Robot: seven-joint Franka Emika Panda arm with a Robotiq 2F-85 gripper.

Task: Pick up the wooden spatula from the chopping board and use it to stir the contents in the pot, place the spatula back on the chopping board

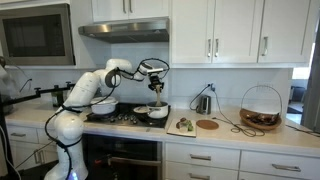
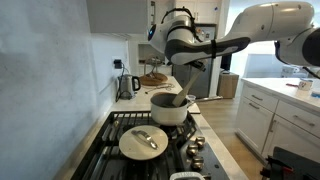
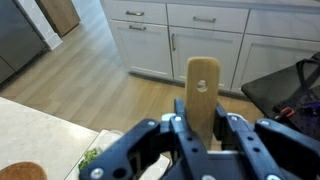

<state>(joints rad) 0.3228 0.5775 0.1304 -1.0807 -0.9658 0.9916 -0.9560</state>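
Thin pale wooden spatula (image 3: 203, 90) is upright in the end effector (image 3: 203, 135), over the wide white pot (image 1: 157, 113). Small pale chopping board (image 1: 182, 126) sits just beside it.

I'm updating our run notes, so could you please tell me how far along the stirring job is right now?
Done: the wooden spatula is off the chopping board, clamped in the shut tool. In hand: the tool hangs over the pot, so stirring seems underway, though contact with the contents is not visible. Left: setting the spatula back on the board.
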